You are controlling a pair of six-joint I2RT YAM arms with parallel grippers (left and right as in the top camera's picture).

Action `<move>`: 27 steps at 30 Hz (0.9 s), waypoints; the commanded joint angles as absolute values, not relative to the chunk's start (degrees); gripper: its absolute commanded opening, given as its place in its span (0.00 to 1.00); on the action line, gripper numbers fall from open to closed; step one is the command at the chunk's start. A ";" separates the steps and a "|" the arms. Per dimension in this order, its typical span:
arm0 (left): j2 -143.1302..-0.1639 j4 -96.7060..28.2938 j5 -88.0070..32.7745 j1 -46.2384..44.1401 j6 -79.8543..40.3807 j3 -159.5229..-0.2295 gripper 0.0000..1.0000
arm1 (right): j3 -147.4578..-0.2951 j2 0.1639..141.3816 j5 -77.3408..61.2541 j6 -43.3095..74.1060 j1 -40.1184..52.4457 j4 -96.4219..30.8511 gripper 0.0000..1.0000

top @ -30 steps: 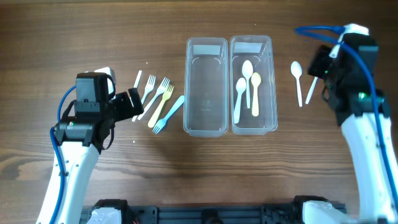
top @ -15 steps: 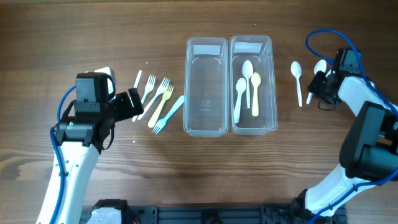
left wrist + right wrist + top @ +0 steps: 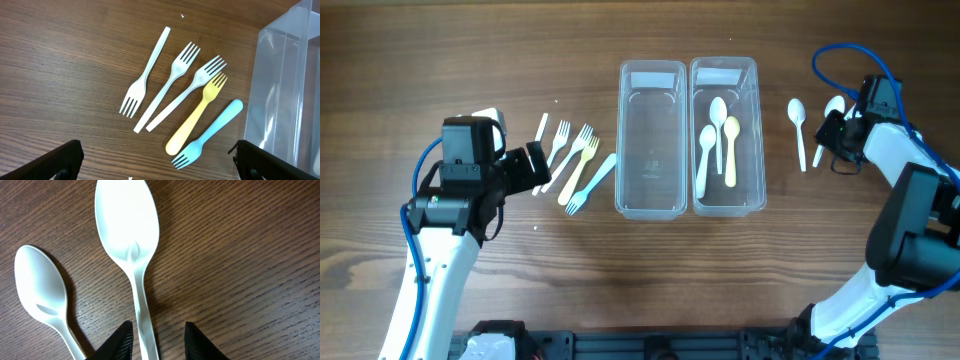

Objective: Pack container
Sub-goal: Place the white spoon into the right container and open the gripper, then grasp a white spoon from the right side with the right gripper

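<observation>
Two clear containers stand side by side mid-table: the left one [image 3: 622, 140] holds nothing, the right one [image 3: 761, 140] holds two white spoons [image 3: 718, 110] and a yellow spoon [image 3: 730, 135]. Two more white spoons lie on the wood to the right, one [image 3: 798, 118] nearer the containers and one [image 3: 834, 106] farther out. My right gripper [image 3: 159, 334] is low over the farther spoon [image 3: 127, 225], its fingers astride the handle with a gap still showing on the right side. Several forks [image 3: 172, 80], white, yellow [image 3: 200, 112] and blue [image 3: 212, 132], lie left of the containers. My left gripper [image 3: 157, 160] hovers wide open over them.
The smaller white spoon [image 3: 40, 287] lies close beside the right gripper's left finger. The empty container's wall [image 3: 285, 85] rises just right of the forks. A blue cable [image 3: 840, 55] loops above the right arm.
The right arm has swung down and in onto the outer spoon, and its jaws have narrowed around the handle. The left arm has not moved.
</observation>
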State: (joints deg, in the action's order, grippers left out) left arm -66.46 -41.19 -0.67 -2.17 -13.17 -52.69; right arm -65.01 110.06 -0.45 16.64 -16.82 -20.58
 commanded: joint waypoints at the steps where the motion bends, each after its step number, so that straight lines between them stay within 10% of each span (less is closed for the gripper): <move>1: -66.54 -41.21 -0.12 -1.85 -12.23 -53.74 1.00 | -66.02 111.18 -1.39 16.69 -16.86 -20.80 0.33; 27: -66.54 -41.21 -0.12 -1.85 -12.23 -53.74 1.00 | -69.12 118.96 -1.98 16.53 -15.55 -27.57 0.22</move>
